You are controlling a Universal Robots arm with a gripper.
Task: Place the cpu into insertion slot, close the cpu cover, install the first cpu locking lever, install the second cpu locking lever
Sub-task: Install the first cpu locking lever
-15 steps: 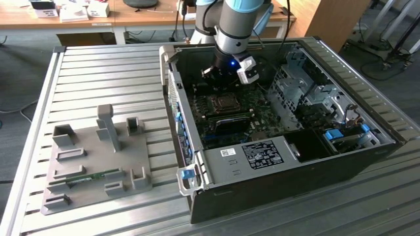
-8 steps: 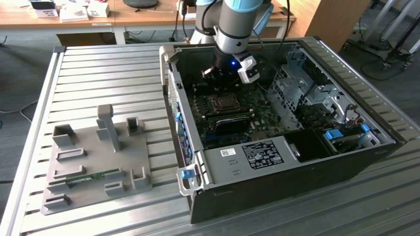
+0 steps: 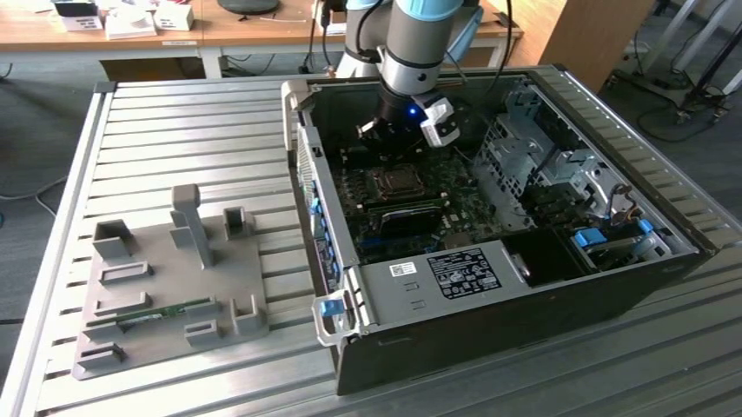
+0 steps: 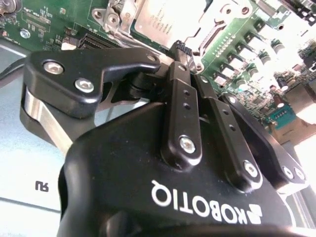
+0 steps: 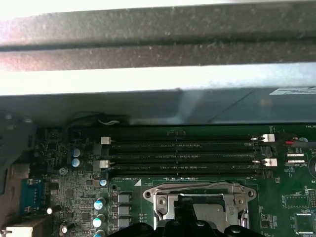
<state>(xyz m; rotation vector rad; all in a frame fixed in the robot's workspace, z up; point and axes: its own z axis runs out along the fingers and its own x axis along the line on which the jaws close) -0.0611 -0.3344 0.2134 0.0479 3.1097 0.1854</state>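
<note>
Second wrist view has the black gripper (image 4: 183, 52) closest to the lens, its two fingers (image 4: 181, 106) drawn together with the tips touching and nothing seen between them. Just past the tips lies the cpu (image 4: 160, 17), its silver-grey top seated flat in the insertion slot (image 4: 116, 17), whose silvery frame borders it. The cpu cover (image 4: 217, 24) shows as bright metal along the chip's edge; whether it lies fully down cannot be told. The green circuit board (image 4: 247, 64) spreads around them.

In the first wrist view the slot's metal frame (image 5: 200, 197) sits just beyond the dark fingertips, and behind it run the long black memory slots (image 5: 182, 155), then the grey case wall (image 5: 148, 103).

Seen in the exterior view, the arm (image 3: 420, 43) reaches down into the open computer case (image 3: 487, 321), with the gripper (image 3: 394, 139) hanging just above the socket (image 3: 394, 180). Drive cages (image 3: 539, 165) crowd the exterior view's right side of the case. To the exterior view's left rests a grey parts fixture (image 3: 162, 287) on the slatted metal table (image 3: 174, 130). Wooden desks (image 3: 232, 30) stand farthest back.
</note>
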